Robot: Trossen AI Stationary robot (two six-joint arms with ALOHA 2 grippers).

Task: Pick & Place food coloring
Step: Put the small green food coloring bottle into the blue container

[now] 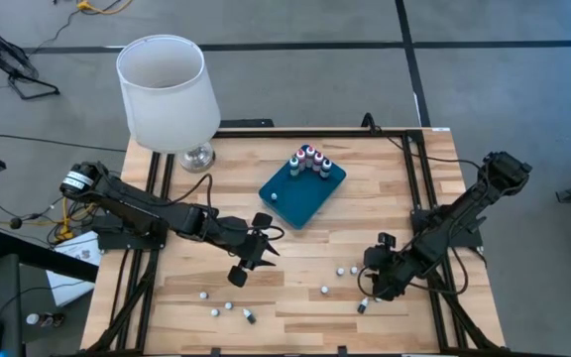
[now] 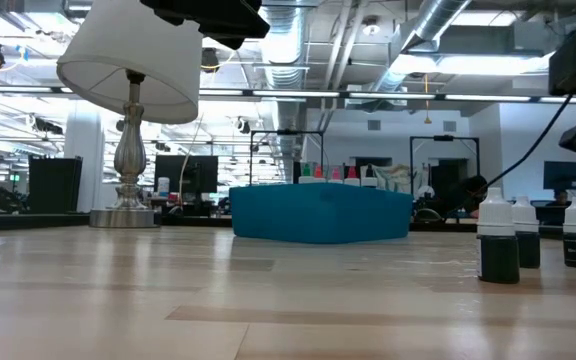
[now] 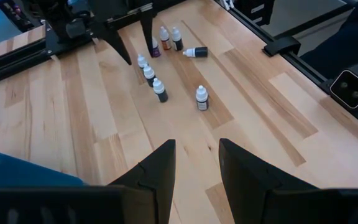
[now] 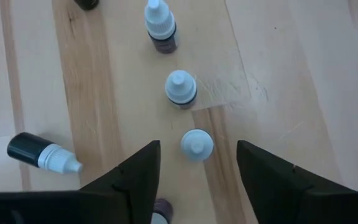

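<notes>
A: Nearest the front edge of the counter (image 1: 295,307), what lay there?

B: Loose food coloring bottles: a few at the front left (image 1: 228,306), and one dark bottle tipped on its side (image 4: 41,154) close by the right tool (image 1: 373,290).

A: And that right tool itself?

B: It hung low over the front right cluster, fingers (image 4: 135,177) spread apart with nothing pinched. One white-capped bottle (image 4: 196,145) stood upright in the gap between the fingers, untouched, as far as I could tell. Two more stood in a line just beyond it (image 4: 181,88), the farthest a dark-bodied one (image 4: 161,28).

A: The left tool?

B: The left tool (image 1: 253,251) sat over the bare middle of the counter, fingers (image 3: 154,171) open and empty. Some of the loose bottles were in front of it, others near the right arm (image 3: 159,90).

A: Farther back?

B: The teal tray (image 1: 300,193) lay behind both tools, toward the rear centre, with a cluster of upright bottles with red and green tops (image 1: 311,161) at its far corner. At the rear left stood a lamp with a white shade (image 1: 167,91) on a silver base.
</notes>
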